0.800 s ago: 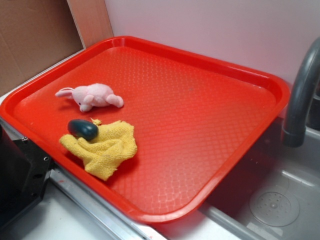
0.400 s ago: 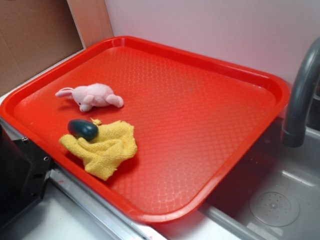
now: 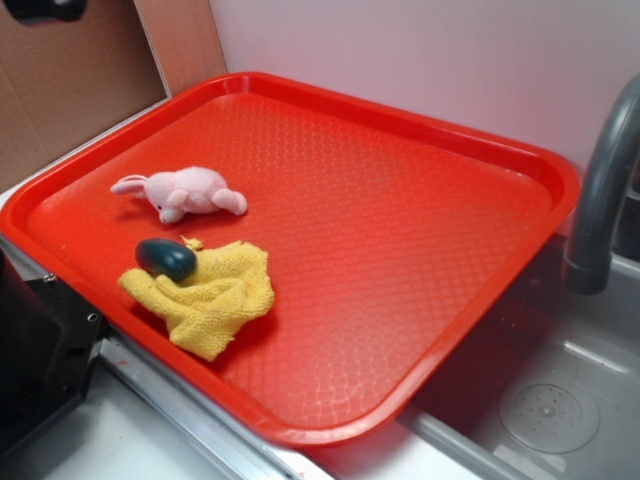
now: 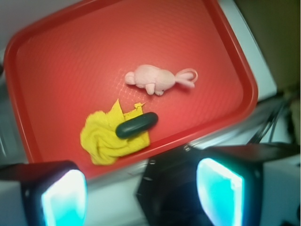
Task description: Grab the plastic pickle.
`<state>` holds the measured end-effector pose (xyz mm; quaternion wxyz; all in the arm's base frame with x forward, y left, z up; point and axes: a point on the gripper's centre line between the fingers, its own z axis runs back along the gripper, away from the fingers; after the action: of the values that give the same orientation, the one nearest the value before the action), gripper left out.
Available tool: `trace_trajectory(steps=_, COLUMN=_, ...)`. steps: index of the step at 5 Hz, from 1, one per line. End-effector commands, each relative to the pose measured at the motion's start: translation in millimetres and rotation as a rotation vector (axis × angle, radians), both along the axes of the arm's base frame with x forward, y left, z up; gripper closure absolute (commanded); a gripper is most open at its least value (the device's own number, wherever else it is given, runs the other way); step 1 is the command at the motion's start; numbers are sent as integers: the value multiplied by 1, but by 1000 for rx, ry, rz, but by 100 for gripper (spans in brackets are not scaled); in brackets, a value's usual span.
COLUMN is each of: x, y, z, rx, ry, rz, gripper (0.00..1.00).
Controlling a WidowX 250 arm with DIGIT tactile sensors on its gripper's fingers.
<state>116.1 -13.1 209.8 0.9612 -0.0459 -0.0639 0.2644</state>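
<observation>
The plastic pickle (image 3: 165, 258), a small glossy dark oval, lies on the red tray (image 3: 400, 230) near its front left edge, resting on the edge of a crumpled yellow cloth (image 3: 208, 295). In the wrist view the pickle (image 4: 136, 125) shows from above on the cloth (image 4: 107, 137), well ahead of my gripper (image 4: 141, 194). The gripper is open, its fingers (image 4: 221, 188) wide apart with nothing between them, high over the table in front of the tray (image 4: 70, 66). In the exterior view only a dark part of the arm (image 3: 40, 8) shows at the top left corner.
A pink plush animal (image 3: 190, 190) lies behind the pickle on the tray. A black box (image 3: 40, 350) stands at the tray's front left. A grey faucet (image 3: 605, 190) and a sink (image 3: 550, 405) are at the right. A cardboard wall (image 3: 70, 80) stands behind left.
A dark part of the arm has come into the top left corner of the exterior view. The pickle, cloth and plush have not moved.
</observation>
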Motion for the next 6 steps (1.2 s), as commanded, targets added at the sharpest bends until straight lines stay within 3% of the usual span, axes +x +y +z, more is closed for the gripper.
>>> trace_trajectory(steps=1, x=17, y=-1, z=-38, rx=-79, ry=-40, rz=429, gripper=0)
trace_trajectory(steps=4, x=18, y=-3, z=-99, rx=-82, ry=24, rz=693, gripper=0)
trace_trajectory(steps=6, x=34, y=-2, z=-143, rx=-57, ry=46, rz=841, gripper=0)
